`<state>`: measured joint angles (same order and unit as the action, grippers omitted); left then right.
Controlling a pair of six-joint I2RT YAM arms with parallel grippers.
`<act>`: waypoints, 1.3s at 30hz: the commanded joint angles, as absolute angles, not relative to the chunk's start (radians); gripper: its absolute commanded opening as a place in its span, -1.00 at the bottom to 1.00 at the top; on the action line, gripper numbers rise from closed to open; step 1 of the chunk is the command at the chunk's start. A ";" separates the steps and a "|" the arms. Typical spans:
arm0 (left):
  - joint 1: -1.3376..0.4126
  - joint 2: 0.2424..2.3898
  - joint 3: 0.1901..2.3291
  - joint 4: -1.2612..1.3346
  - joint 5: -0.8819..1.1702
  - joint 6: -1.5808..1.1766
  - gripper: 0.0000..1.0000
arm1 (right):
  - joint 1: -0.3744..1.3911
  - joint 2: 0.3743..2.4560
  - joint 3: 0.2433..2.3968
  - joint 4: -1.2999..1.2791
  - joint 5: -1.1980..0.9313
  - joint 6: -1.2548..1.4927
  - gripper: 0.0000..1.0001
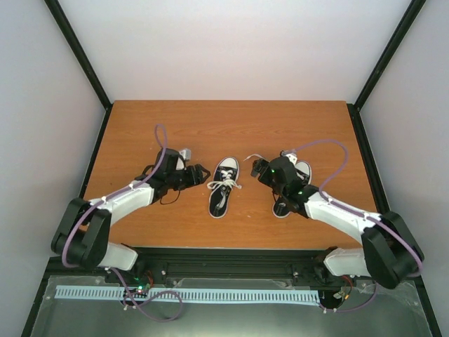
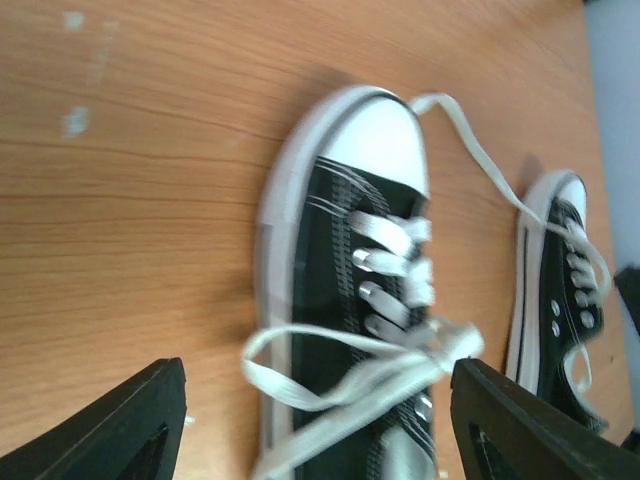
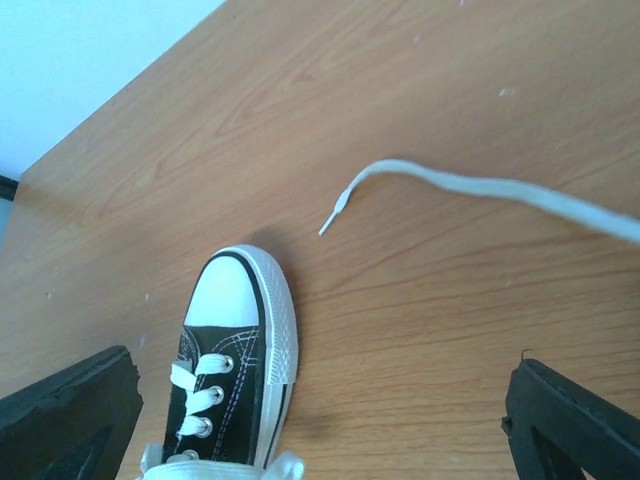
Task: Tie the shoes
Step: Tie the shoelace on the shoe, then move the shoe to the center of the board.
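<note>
Claws first: left gripper (image 2: 318,385) stands wide and holds nothing. It sits at the 9 o'clock side of the centre shoe (image 1: 224,186), aimed at its laced middle. That shoe lies mid-table (image 1: 140,126), toe to 12 o'clock. The placement probably serves to reach the loose white laces (image 2: 340,370) looped across the tongue.

Right gripper (image 3: 322,360) is even wider and empty, hovering at that shoe's 3 o'clock over bare wood. Partly under its arm lies the right shoe (image 1: 304,170), toe also to 12 o'clock. One lace end (image 3: 480,183) trails flat toward 9 o'clock, which suggests this shoe is untied. Whether the centre shoe's loops make a finished bow I cannot tell.
</note>
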<state>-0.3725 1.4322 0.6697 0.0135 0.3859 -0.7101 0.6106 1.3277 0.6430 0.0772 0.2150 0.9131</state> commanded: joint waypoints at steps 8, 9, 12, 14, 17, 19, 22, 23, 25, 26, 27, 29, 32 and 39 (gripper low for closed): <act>-0.595 1.387 0.764 -0.250 0.296 -0.601 0.19 | 0.537 1.133 0.614 -0.145 0.329 0.816 1.00; -0.609 1.401 0.773 -0.251 0.294 -0.600 0.18 | 0.533 1.126 0.613 -0.155 0.333 0.816 1.00; -0.649 1.439 0.801 -0.244 0.296 -0.598 0.18 | 0.531 1.091 0.605 -0.180 0.348 0.817 1.00; -0.669 1.460 0.818 -0.240 0.292 -0.591 0.18 | 0.531 1.067 0.593 -0.186 0.353 0.820 1.00; -0.693 1.494 0.835 -0.233 0.279 -0.572 0.14 | 0.528 1.042 0.575 -0.192 0.357 0.828 1.00; -0.698 1.524 0.846 -0.233 0.268 -0.562 0.14 | 0.528 1.032 0.565 -0.195 0.358 0.834 1.00; -0.698 1.575 0.868 -0.228 0.250 -0.548 0.13 | 0.526 1.021 0.553 -0.198 0.362 0.845 1.00; -0.698 1.589 0.875 -0.221 0.249 -0.544 0.12 | 0.526 1.016 0.549 -0.199 0.364 0.847 1.00; -0.698 1.613 0.888 -0.191 0.265 -0.535 0.01 | 0.526 1.010 0.545 -0.209 0.375 0.850 1.00; -0.697 1.623 0.895 -0.178 0.270 -0.533 -0.08 | 0.526 1.007 0.545 -0.217 0.381 0.849 1.00; -0.698 1.630 0.906 -0.172 0.267 -0.526 -0.23 | 0.526 1.005 0.549 -0.230 0.391 0.845 1.00; -0.698 1.633 0.933 -0.191 0.214 -0.518 -0.62 | 0.526 0.999 0.560 -0.266 0.414 0.824 1.00; -0.694 1.611 1.005 -0.270 0.073 -0.483 -0.96 | 0.511 0.988 0.605 -0.341 0.433 0.757 1.00; -0.548 1.661 1.330 -0.447 -0.083 -0.336 -0.99 | 0.374 1.081 0.666 -0.453 0.241 0.627 1.00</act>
<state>-0.6563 1.6444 1.1179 -0.4099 0.0433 -0.4492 0.4358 1.0409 0.6441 -0.3679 0.3172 0.7059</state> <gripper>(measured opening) 0.026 0.999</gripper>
